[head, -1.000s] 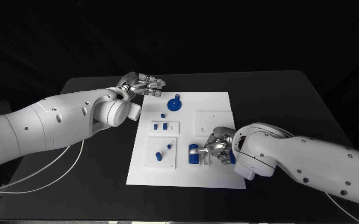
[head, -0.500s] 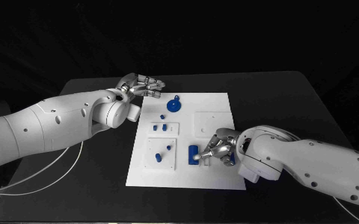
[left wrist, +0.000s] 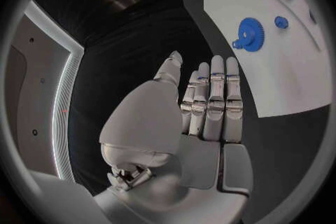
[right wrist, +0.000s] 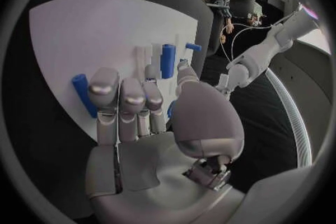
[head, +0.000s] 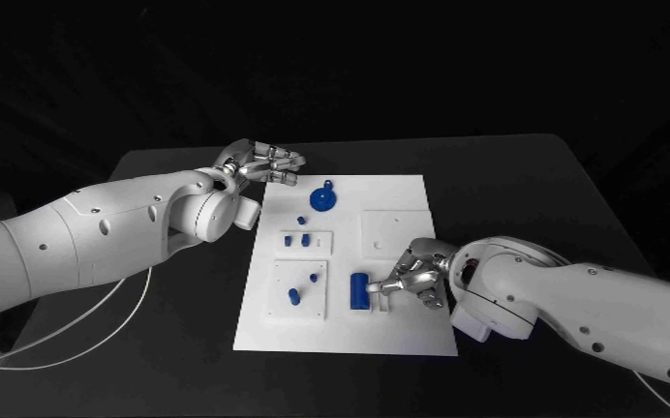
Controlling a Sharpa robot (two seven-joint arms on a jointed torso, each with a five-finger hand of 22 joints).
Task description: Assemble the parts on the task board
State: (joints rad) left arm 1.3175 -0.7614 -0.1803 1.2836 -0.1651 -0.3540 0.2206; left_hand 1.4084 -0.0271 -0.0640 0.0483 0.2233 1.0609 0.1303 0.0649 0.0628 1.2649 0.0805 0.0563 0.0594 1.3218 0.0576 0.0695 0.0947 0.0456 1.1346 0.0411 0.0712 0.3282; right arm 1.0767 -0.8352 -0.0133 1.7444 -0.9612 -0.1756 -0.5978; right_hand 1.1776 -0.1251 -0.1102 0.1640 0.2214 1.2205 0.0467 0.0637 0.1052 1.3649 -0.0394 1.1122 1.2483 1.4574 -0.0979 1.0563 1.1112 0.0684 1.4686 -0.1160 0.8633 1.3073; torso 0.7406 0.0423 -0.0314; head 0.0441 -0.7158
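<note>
The white task board (head: 398, 181) lies mid-table. On it are a blue gear (head: 324, 197), a small blue knob (head: 303, 218), two short blue pegs (head: 296, 239), a blue piece (head: 294, 293) in the near-left plate and a blue cylinder (head: 359, 288) lying flat. My right hand (head: 416, 278) hovers just right of the cylinder with its fingers extended toward it, holding nothing. The right wrist view shows the cylinder (right wrist: 83, 94) beyond the fingertips (right wrist: 105, 85). My left hand (head: 262, 162) hangs flat and empty over the black table by the board's far-left corner; the gear (left wrist: 248, 33) lies ahead of it.
A white square plate (head: 395, 227) sits on the board's right side, far of my right hand. Black table (head: 517, 176) surrounds the board on all sides. White cables (head: 70, 326) hang off the table's near-left edge.
My right hand has drawn back a little to the right, off the blue cylinder, which now lies uncovered. My left hand has hardly moved.
</note>
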